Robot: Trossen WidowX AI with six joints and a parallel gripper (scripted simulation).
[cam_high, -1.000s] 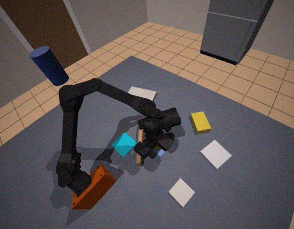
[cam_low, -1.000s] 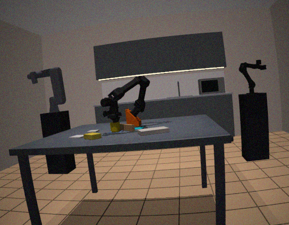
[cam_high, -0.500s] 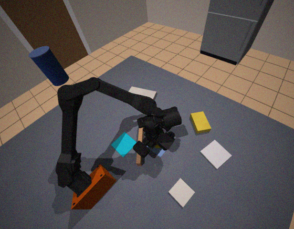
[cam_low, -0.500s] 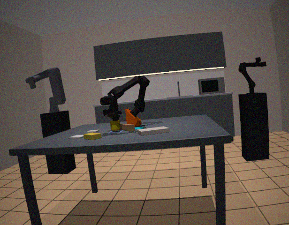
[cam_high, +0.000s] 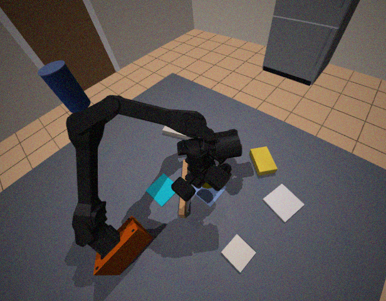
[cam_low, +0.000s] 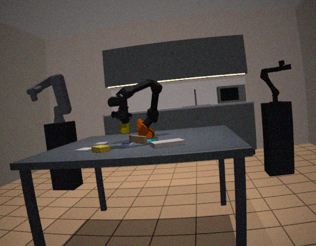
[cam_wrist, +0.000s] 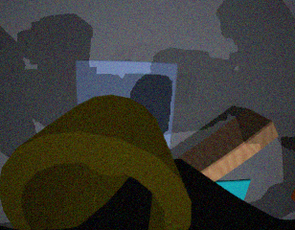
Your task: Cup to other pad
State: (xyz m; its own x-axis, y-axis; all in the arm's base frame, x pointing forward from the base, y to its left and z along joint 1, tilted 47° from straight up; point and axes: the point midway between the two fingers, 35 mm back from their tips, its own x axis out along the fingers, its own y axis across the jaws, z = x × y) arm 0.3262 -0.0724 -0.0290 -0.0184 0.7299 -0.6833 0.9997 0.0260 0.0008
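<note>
My gripper (cam_low: 123, 122) pinches the yellow cup (cam_low: 124, 128) at frame centre-left, lifted; any tilt could spill the marbles.

A wooden block (cam_high: 184, 190) lies between the light-blue pad (cam_high: 212, 195) and cyan pad (cam_high: 160, 189).

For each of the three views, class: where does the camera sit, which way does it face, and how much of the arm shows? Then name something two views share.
Top: high above, angled down on the table; whole arm, gripper over the light blue pad.
Exterior: low, off the table, facing the kitchen wall; whole arm, lifted cup.
Wrist: on the gripper, facing down; only dark fingers on the cup.
Shared: the wooden block in top and wrist.
</note>
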